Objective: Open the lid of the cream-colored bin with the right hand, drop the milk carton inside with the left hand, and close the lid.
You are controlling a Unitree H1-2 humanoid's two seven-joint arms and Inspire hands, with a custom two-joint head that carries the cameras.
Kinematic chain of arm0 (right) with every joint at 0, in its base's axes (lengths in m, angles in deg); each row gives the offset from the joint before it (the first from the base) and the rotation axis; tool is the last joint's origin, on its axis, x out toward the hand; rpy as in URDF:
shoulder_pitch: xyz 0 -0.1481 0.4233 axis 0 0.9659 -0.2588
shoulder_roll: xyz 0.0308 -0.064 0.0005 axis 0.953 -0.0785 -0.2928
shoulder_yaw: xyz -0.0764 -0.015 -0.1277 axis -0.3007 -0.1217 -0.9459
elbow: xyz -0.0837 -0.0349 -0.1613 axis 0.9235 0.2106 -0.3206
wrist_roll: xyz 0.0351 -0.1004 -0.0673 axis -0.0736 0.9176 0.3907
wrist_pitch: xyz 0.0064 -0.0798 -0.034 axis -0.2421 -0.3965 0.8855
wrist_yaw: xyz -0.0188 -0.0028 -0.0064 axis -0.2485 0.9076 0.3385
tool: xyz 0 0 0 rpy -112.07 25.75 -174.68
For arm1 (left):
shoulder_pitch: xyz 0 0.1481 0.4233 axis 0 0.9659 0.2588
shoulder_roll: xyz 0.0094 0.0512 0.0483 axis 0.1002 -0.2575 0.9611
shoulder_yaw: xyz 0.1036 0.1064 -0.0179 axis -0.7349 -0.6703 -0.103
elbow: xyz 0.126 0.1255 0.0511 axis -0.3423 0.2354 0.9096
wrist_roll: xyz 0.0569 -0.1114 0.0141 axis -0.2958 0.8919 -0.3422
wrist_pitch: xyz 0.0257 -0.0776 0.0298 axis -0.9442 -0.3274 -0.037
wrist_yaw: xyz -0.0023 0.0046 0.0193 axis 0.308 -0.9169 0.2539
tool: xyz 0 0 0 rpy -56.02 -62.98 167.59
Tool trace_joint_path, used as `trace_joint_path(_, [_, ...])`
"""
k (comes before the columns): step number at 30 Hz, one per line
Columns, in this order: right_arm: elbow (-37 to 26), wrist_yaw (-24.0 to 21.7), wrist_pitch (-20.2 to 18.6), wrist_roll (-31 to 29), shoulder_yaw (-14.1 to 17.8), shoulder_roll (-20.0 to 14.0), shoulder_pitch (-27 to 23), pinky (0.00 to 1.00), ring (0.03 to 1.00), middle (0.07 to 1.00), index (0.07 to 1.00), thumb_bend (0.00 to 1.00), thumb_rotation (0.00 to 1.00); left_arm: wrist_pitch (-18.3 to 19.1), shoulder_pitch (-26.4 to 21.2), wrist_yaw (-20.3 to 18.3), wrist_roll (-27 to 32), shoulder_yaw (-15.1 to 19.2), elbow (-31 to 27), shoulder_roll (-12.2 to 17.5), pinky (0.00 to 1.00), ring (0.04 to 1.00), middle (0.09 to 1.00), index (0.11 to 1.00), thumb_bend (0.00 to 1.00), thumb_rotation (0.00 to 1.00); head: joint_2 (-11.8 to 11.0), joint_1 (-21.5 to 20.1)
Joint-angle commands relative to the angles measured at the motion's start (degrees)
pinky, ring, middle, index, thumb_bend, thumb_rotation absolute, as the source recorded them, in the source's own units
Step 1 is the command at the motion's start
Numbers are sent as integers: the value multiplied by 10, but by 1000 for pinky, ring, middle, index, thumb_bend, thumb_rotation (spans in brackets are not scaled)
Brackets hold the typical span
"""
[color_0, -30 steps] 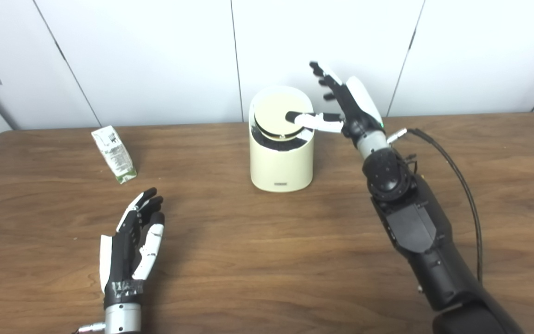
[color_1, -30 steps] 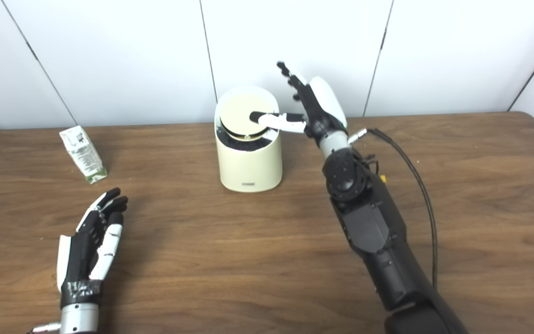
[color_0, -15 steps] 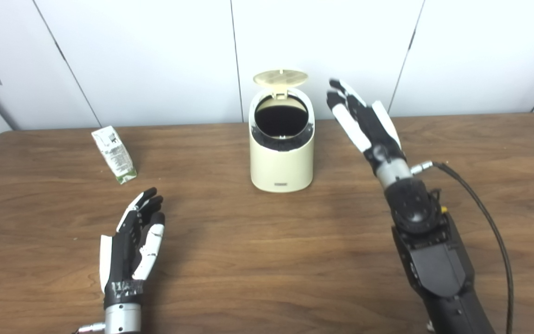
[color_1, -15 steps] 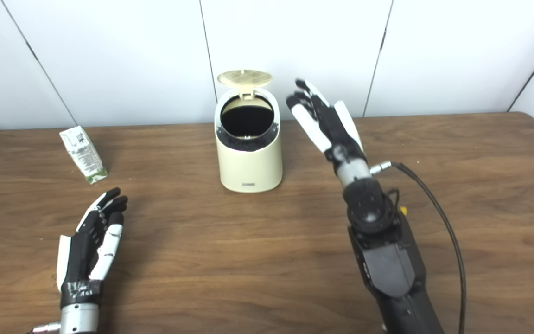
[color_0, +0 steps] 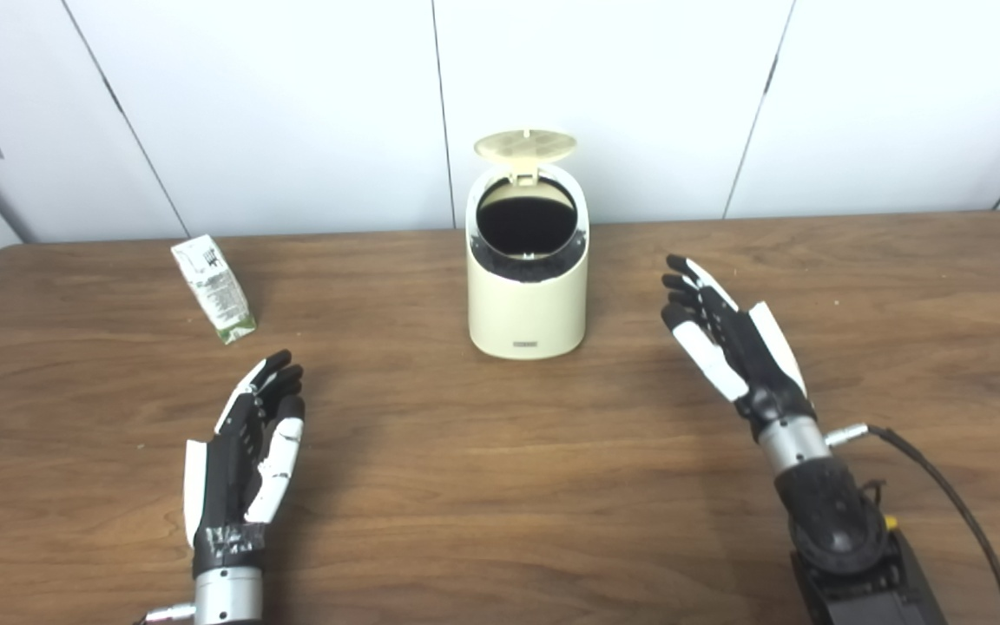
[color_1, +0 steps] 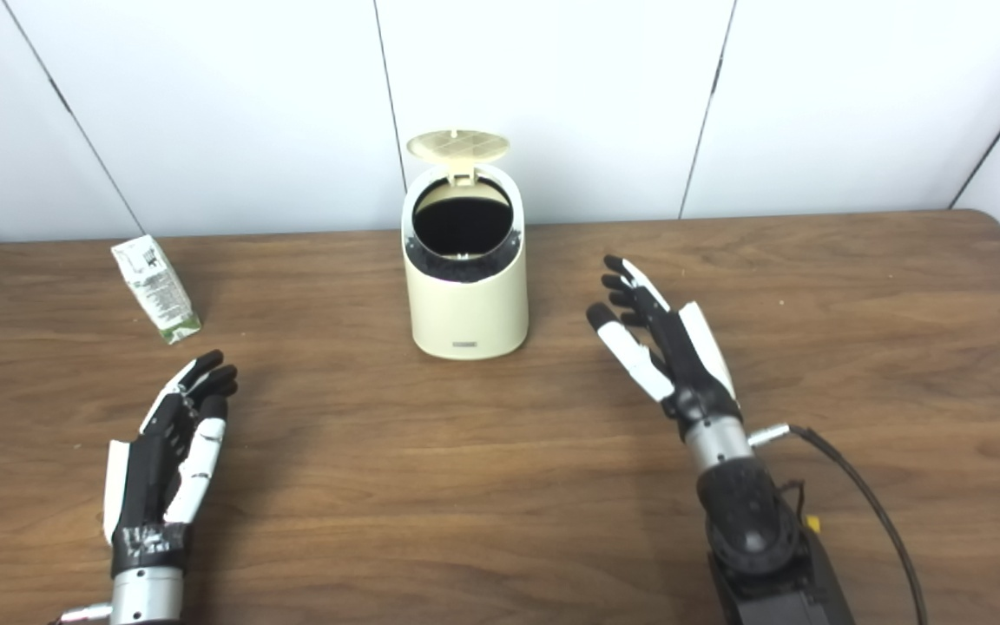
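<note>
On my left, the milk carton (color_0: 213, 289) stands upright on the worktop (color_0: 483, 486), well apart from everything else. My left robot hand (color_0: 244, 460) rests nearer me, fingers spread, grasping nothing. At the middle, toward the back edge, I see the cream-colored bin (color_0: 527, 286) with its lid (color_0: 524, 145) flipped upright and the dark mouth exposed. My right robot hand (color_0: 739, 347) hovers right of the bin, released and empty, not touching it.
</note>
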Motion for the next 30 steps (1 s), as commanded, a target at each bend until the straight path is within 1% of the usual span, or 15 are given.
trace_joint_path(1, [-20, 13, 38, -14, 10, 6, -3, 810, 878, 901, 923, 610, 999, -8, 15, 3, 2, -1, 26, 0, 834, 811, 814, 875, 438, 706, 2, 3])
trace_joint_path(5, [-4, 25, 72, -46, 29, 22, 12, 823, 877, 904, 919, 590, 978, -8, 9, 7, 6, 6, 24, 4, 818, 818, 813, 865, 431, 671, -5, 15])
trace_joint_path(6, [2, 27, 81, -51, 32, 23, 13, 833, 886, 911, 919, 602, 970, -6, 8, 9, 3, 8, 21, 5, 803, 817, 813, 860, 430, 636, -7, 34])
trace_joint_path(7, [6, 28, 88, -55, 35, 24, 14, 837, 892, 916, 921, 604, 969, -5, 7, 10, 2, 10, 19, 5, 805, 821, 815, 860, 432, 622, -7, 38])
trace_joint_path(8, [9, 29, 95, -60, 39, 23, 15, 839, 895, 918, 922, 605, 969, 1, 6, 14, -6, 12, 8, 5, 806, 823, 816, 860, 433, 615, -14, 59])
trace_joint_path(13, [32, 26, 134, -85, 56, 15, 22, 866, 918, 929, 937, 604, 998, 28, -9, 35, -50, 24, -29, 6, 754, 800, 803, 839, 495, 395, -29, 120])
trace_joint_path(14, [35, 25, 143, -89, 59, 15, 25, 868, 917, 926, 937, 605, 991, 40, -16, 41, -57, 29, -37, 5, 744, 795, 801, 835, 495, 375, -33, 136])
trace_joint_path(15, [35, 25, 147, -92, 61, 15, 28, 872, 911, 922, 937, 598, 971, 51, -23, 45, -62, 34, -43, 5, 723, 787, 803, 837, 496, 321, -38, 151])
trace_joint_path(16, [35, 24, 150, -94, 62, 15, 30, 871, 910, 920, 937, 596, 964, 58, -27, 49, -66, 37, -47, 4, 714, 780, 801, 836, 500, 299, -39, 154])
trace_joint_path(18, [21, 22, 142, -104, 65, 20, 38, 869, 911, 919, 938, 584, 945, 70, -44, 59, -69, 49, -53, 6, 708, 763, 795, 829, 535, 255, -49, 184])
trace_joint_path(19, [17, 22, 138, -108, 66, 22, 40, 867, 911, 918, 939, 577, 934, 73, -48, 62, -69, 52, -54, 7, 709, 760, 796, 829, 551, 239, -50, 187])
trace_joint_path(23, [-23, 9, 93, -121, 63, 28, 46, 814, 890, 903, 938, 576, 899, 83, -75, 69, -67, 70, -61, 24, 731, 784, 827, 858, 613, 170, -63, 224])
trace_joint_path(25, [-41, 6, 72, -122, 61, 32, 47, 780, 874, 893, 928, 582, 880, 76, -86, 70, -62, 76, -56, 36, 776, 812, 846, 875, 641, 149, -66, 231])
trace_joint_path(27, [-53, 4, 61, -120, 58, 34, 47, 718, 845, 872, 913, 577, 864, 73, -101, 74, -63, 85, -51, 49, 772, 824, 865, 897, 702, 108, -71, 241])
trace_joint_path(30, [-59, 17, 43, -95, 56, 39, 45, 669, 807, 838, 892, 588, 856, 96, -124, 83, -88, 96, -47, 68, 769, 818, 864, 899, 764, 119, -72, 244])
